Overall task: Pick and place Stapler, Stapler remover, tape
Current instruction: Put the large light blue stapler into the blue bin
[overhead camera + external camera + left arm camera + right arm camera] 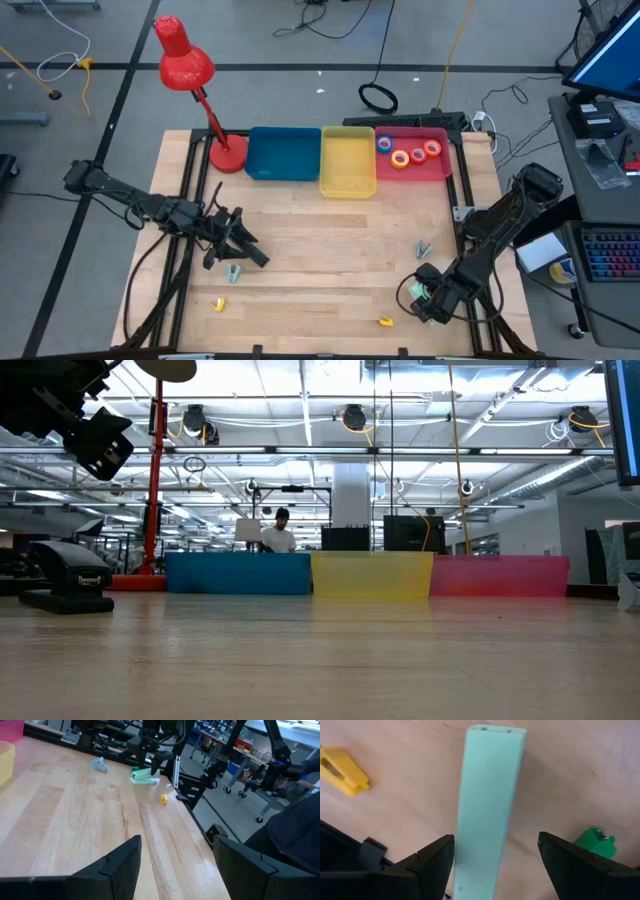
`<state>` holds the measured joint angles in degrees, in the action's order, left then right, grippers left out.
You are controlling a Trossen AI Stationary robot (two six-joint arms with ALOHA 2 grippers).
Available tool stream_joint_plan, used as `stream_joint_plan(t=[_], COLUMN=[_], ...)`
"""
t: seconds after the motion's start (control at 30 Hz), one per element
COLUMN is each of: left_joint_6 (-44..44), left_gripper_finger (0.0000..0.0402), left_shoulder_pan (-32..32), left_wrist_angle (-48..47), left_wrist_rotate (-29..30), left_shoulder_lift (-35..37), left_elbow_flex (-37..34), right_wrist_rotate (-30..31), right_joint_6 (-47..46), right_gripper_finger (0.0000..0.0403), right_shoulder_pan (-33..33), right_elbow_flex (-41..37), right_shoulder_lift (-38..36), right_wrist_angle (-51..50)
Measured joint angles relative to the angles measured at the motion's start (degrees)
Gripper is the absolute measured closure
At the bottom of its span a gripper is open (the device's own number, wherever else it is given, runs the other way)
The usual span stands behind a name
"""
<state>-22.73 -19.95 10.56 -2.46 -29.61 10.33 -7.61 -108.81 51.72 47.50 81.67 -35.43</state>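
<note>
A wide lab floor with loose cables surrounds the pale wooden slatted table (320, 240). At its twelve o'clock edge stand three plastic bins: blue (283, 153), yellow (348, 160) and red (432, 165), the red holding the small ring-shaped tape rolls (407, 153).

The step in hand looks like picking the long mint-green stapler (487, 805). The right gripper (492, 865), at five o'clock, hangs over it with fingers spread either side, touching nothing. Next it should descend squarely and close.

The left gripper (172, 865), at eight o'clock, is also spread and empty.

Two small yellow claw-shaped staple removers (385, 321) lie along six o'clock; a grey-blue one (423, 247) sits near four. In the high view the stapler is mostly hidden under the right wrist.
</note>
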Motion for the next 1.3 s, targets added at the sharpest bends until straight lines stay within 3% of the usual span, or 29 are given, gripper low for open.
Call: stream_joint_plan(t=[0.53, 0.67, 0.93, 1.3], left_joint_6=[-0.8, -1.8, -1.7, -1.0], left_gripper_finger=[0.0156, 0.0156, 0.0156, 0.0156], left_shoulder_pan=[0.0, 0.0, 0.0, 0.0], left_wrist_angle=[0.2, 0.8, 9.0, 25.6], left_wrist_rotate=[0.0, 0.0, 0.0, 5.5], left_shoulder_lift=[0.0, 0.0, 0.0, -0.1], left_elbow_flex=[0.0, 0.0, 0.0, 0.0], right_wrist_rotate=[0.0, -0.2, -0.2, 3.4], right_joint_6=[-0.7, -1.8, -1.0, 11.2], right_gripper_finger=[0.0132, 0.017, 0.0301, 0.0302], right_shoulder_pan=[0.0, 0.0, -0.2, -7.8], right_elbow_flex=[-5.9, -6.6, -6.6, -3.0], right_shoulder_lift=[0.0, -0.1, -0.3, -5.0], right_wrist_angle=[4.9, 6.4, 9.3, 7.9])
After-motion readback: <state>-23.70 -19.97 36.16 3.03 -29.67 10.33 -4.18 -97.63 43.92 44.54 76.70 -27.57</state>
